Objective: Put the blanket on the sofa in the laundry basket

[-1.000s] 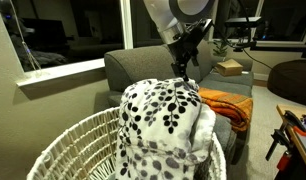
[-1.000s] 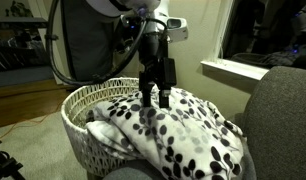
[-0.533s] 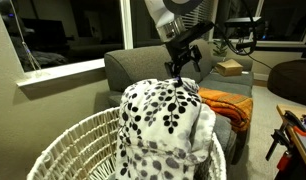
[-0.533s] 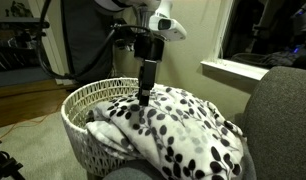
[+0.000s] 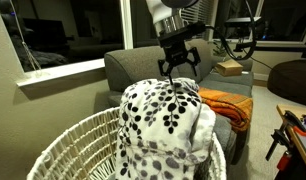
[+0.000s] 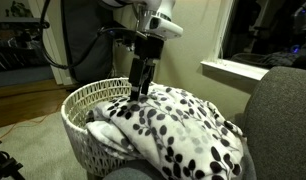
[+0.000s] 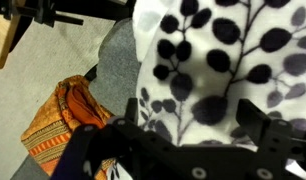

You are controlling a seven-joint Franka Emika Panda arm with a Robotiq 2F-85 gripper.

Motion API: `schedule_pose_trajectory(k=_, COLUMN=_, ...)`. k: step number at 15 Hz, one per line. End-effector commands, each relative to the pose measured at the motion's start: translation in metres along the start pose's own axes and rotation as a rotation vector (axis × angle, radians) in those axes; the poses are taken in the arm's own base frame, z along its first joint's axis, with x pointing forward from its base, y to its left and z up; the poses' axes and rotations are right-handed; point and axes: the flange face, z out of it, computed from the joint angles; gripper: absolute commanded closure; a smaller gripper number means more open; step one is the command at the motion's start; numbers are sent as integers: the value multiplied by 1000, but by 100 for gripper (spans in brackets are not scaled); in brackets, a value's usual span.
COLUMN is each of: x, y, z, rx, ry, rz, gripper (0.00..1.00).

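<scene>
White cord laundry basket [image 5: 78, 145] already holds part of the blanket [image 5: 168, 115], though a big spotted heap bulges over its rim toward the sofa [image 5: 128, 68]. Just above the heap, the claw [image 5: 179, 70] hangs wide open, gripping nothing. Nearly done, I'd say; only the overhang needs tucking in.

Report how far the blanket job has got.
Done: part of the blanket lies inside the laundry basket. In hand: nothing; the gripper hangs open above the blanket, fingers empty. Left: the rest is heaped over the basket's rim toward the sofa and needs moving in.
</scene>
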Motion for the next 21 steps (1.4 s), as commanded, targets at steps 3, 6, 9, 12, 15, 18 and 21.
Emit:
schedule_pose_trajectory(k=3, x=2, y=4, z=-5, rx=128, ry=-24, rz=252, gripper=0)
schedule_pose_trajectory(k=6, x=9, y=2, z=-2, rx=156, ry=-2, rz=340, gripper=0)
schedule_pose_trajectory(k=9, x=16, y=3, z=6, rx=169, ry=14, rz=404, gripper=0)
schedule_pose_trajectory(k=12, x=21, y=5, z=14, rx=180, ry=17, rz=448, gripper=0)
schedule_pose_trajectory(k=15, x=26, y=10, z=19, rx=195, ry=22, rz=485, gripper=0)
schedule_pose_trajectory(k=18, x=30, y=12, z=24, rx=203, ry=22, rz=508, gripper=0)
schedule_pose_trajectory(k=21, x=32, y=12, z=30, rx=197, ry=16, rz=514, gripper=0)
